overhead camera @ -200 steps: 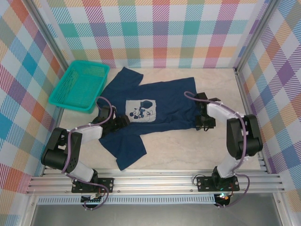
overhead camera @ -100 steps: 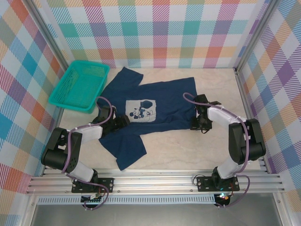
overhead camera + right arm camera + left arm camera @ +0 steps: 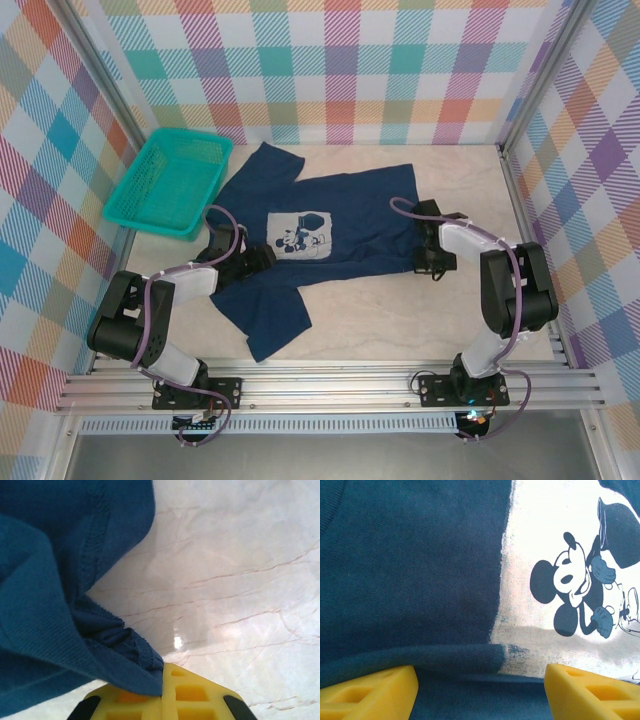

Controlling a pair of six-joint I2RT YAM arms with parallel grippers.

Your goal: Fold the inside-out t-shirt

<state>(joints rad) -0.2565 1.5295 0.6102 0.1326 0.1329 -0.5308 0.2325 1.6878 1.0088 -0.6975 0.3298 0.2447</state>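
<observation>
The dark navy t-shirt lies spread on the pale marble table with a white cartoon print facing up. My left gripper rests low over the cloth just left of the print, jaws open, its yellow fingertips on either side of a raised ridge of fabric. At the shirt's right edge my right gripper is shut on the t-shirt hem, which bunches against its yellow fingertips.
A teal mesh basket stands at the back left, close to the shirt's sleeve. Checked walls enclose the table on three sides. Bare marble lies right of and in front of the right gripper.
The right gripper has shut on the shirt's right hem; half a second ago it was a little further left. The left arm and the shirt's lie are unchanged.
</observation>
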